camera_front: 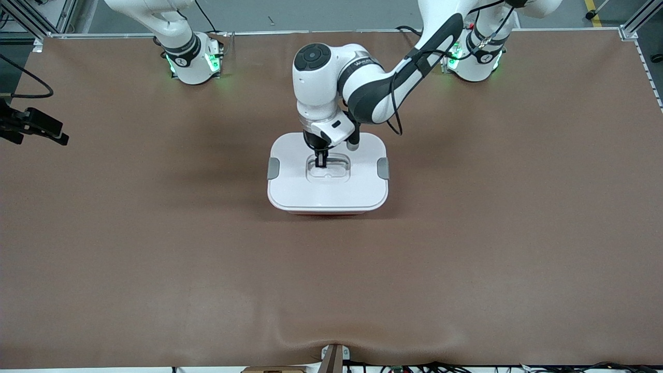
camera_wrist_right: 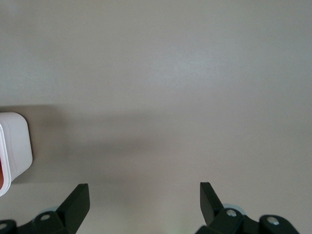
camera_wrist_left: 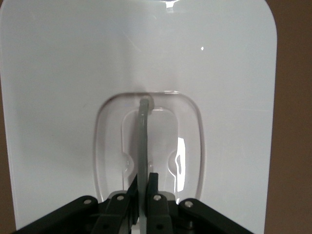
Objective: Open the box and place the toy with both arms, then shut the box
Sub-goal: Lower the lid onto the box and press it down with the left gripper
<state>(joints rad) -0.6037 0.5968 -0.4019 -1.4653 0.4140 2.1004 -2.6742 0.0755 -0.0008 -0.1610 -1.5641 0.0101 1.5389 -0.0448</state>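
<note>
The left gripper pinches the clear handle on the closed box, while the right gripper waits spread wide over the table

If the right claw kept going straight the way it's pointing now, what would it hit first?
Most likely the bare brown table. The right claw is open and points down at it, with nothing between the fingers. The box sits off to one side, outside that line.

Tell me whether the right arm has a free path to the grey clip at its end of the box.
Probably yes: the right pincer waits open over bare table, and only the left pincer, shut on the lid handle, is near the clip.
</note>
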